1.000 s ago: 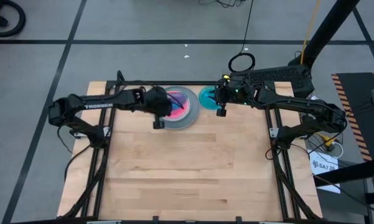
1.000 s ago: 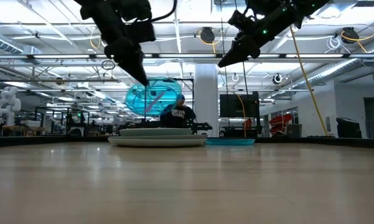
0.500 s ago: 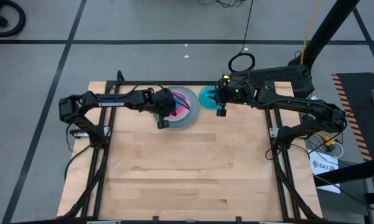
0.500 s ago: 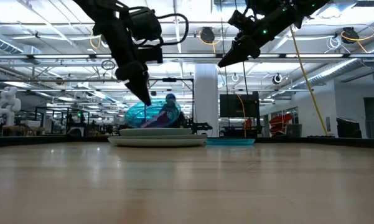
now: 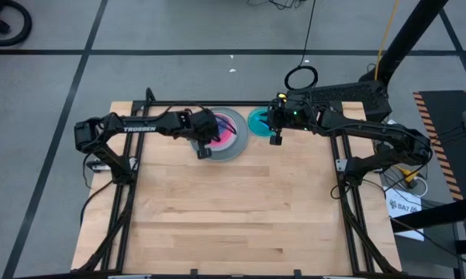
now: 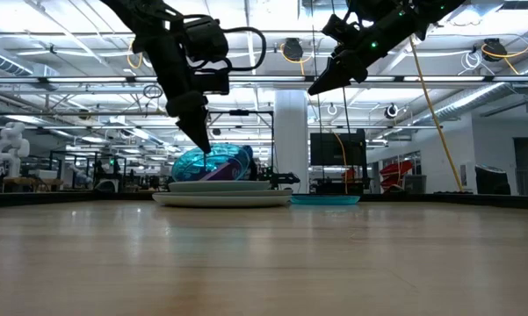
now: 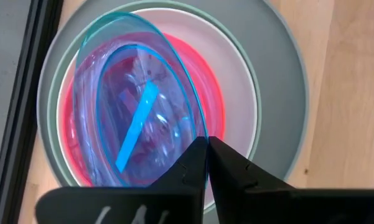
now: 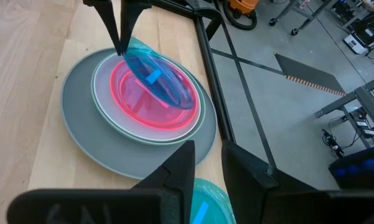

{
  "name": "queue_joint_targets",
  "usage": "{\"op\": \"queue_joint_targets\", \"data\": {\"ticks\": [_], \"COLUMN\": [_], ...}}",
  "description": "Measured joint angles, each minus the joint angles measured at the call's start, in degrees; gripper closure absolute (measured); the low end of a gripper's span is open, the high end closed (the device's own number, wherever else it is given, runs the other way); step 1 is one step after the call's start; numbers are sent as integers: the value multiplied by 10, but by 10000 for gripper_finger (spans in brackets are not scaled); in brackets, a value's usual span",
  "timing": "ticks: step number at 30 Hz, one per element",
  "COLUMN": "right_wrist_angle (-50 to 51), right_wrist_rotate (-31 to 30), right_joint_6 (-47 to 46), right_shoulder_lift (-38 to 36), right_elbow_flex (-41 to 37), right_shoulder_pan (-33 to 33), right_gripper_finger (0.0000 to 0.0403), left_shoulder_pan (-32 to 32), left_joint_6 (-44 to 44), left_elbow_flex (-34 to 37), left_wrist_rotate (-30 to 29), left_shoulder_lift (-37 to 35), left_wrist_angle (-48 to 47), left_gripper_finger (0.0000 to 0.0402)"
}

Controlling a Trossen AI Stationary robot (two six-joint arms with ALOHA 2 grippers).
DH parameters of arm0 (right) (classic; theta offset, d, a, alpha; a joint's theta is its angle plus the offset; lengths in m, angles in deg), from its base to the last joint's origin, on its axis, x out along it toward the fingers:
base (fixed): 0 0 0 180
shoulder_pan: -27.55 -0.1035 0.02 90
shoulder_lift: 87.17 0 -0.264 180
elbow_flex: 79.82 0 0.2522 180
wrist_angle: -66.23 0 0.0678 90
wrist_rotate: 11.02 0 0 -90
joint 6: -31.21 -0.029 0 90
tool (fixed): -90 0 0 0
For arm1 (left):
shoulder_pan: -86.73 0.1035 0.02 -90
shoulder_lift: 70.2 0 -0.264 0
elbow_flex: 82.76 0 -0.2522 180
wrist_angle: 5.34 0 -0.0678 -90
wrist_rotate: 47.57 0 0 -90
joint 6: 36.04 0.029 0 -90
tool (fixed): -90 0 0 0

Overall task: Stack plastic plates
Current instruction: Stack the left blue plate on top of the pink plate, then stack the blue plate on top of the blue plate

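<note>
Left gripper (image 7: 206, 144) reaches down over the stack (image 5: 234, 147), fingers pinching the rim of a tilted teal-blue plate (image 7: 137, 112). Right gripper (image 8: 205, 163) hovers raised above a second teal-blue plate (image 5: 257, 120), fingers slightly parted.

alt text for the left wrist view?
The left gripper pinches the rim of a tilted translucent teal-blue plastic plate over a stack: pink-red plate, white plate, large grey plate, on a wooden table.

Translucent glossy plastic plates (image 7: 143, 118), matt wooden table (image 5: 233, 209)
</note>
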Motion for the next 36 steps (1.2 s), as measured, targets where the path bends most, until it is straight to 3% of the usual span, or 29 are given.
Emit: {"op": "queue_joint_targets", "data": {"ticks": [11, 21, 24, 30, 36], "right_wrist_angle": [0, 13, 15, 16, 23], "right_wrist_rotate": [0, 0, 0, -1, -54], "right_joint_6": [-2, -37, -76, -186, -299], "right_shoulder_lift": [0, 0, 0, 0, 8], "right_elbow_flex": [0, 0, 0, 0, 0], "right_shoulder_pan": [0, 0, 0, 0, 0], "right_gripper_finger": [330, 330, 330, 330, 330], "left_shoulder_pan": [10, 9, 10, 33, 73], "left_joint_6": [-16, 10, 36, 75, 109], "left_elbow_flex": [0, 0, 0, 4, 41], "left_wrist_rotate": [0, 0, 10, 107, 121], "left_shoulder_lift": [0, 0, -4, -36, -78], "left_wrist_angle": [0, -14, -33, -28, -25], "left_gripper_finger": [322, 318, 318, 318, 318]}}
